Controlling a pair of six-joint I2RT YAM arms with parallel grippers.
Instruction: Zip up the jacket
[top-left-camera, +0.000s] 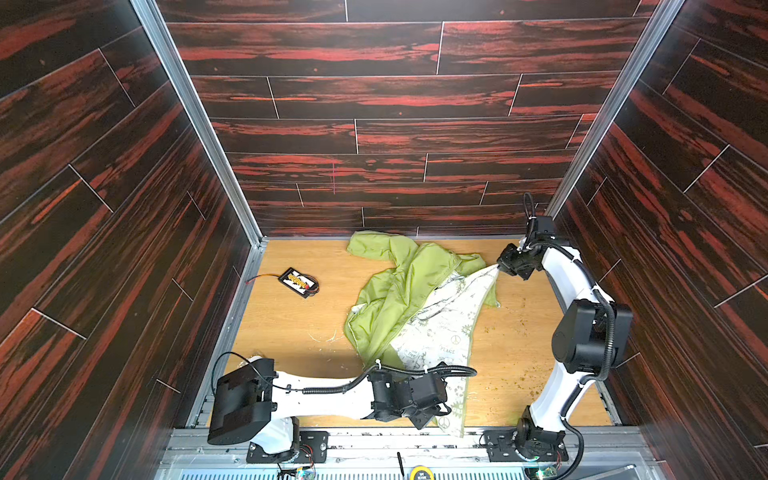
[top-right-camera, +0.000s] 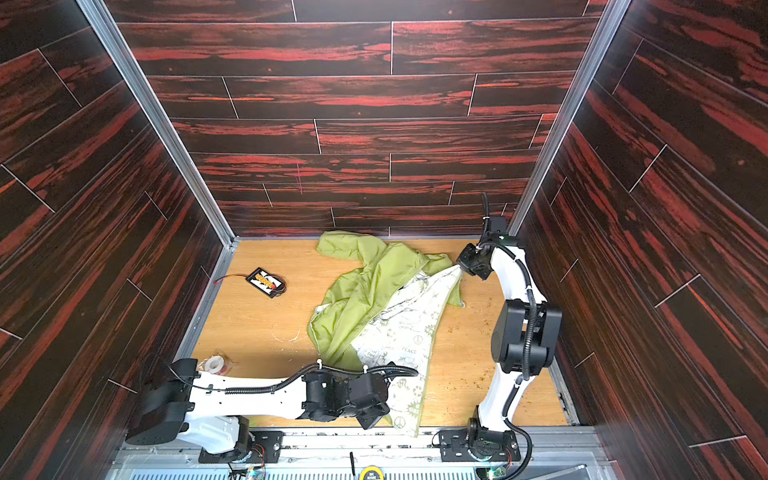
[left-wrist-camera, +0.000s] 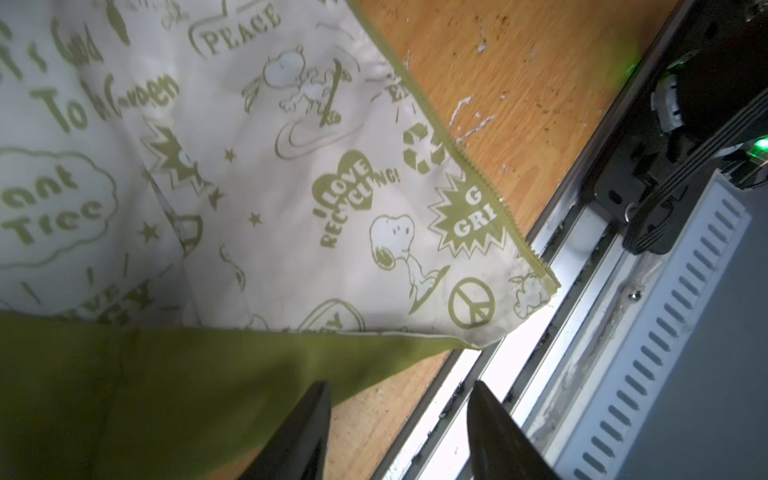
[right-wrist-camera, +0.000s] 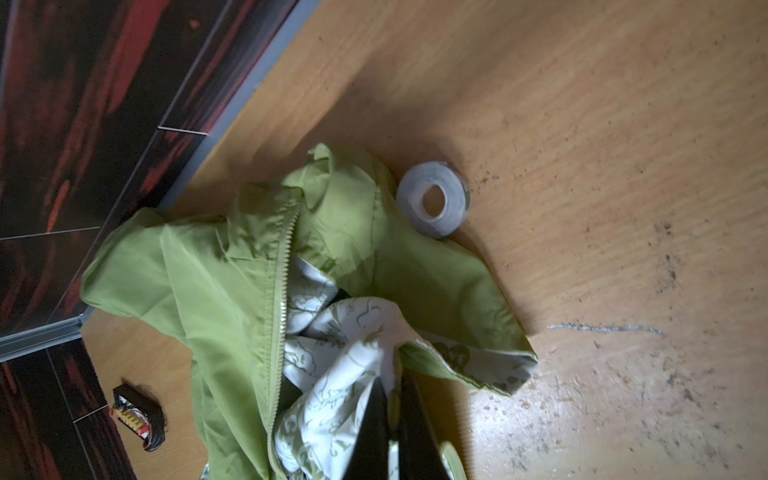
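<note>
On the left of the table (top-left-camera: 291, 332) lies a black pack (top-left-camera: 300, 283), well apart from the work. Nearer the front edge, the left gripper (left-wrist-camera: 399, 386) hovers with its jaws apart and nothing between them, over the green hem near the jacket's bottom corner.

Mid-table, the jacket (top-left-camera: 395, 291) lies crumpled and wide open. One front is flipped so that its printed lining (top-left-camera: 444, 332) faces up, with a bare row of zipper teeth (left-wrist-camera: 478, 174) along its edge. The matching teeth (right-wrist-camera: 282, 282) run up the green side, apart from the first row.

At right, the right gripper (right-wrist-camera: 392, 382) is clamped on the lining's far end, which is drawn to a point. I can see no slider.

As I judge it, nothing is zipped. Both fronts must be laid side by side and their bottom ends mated, then the slider pulled up.
</note>
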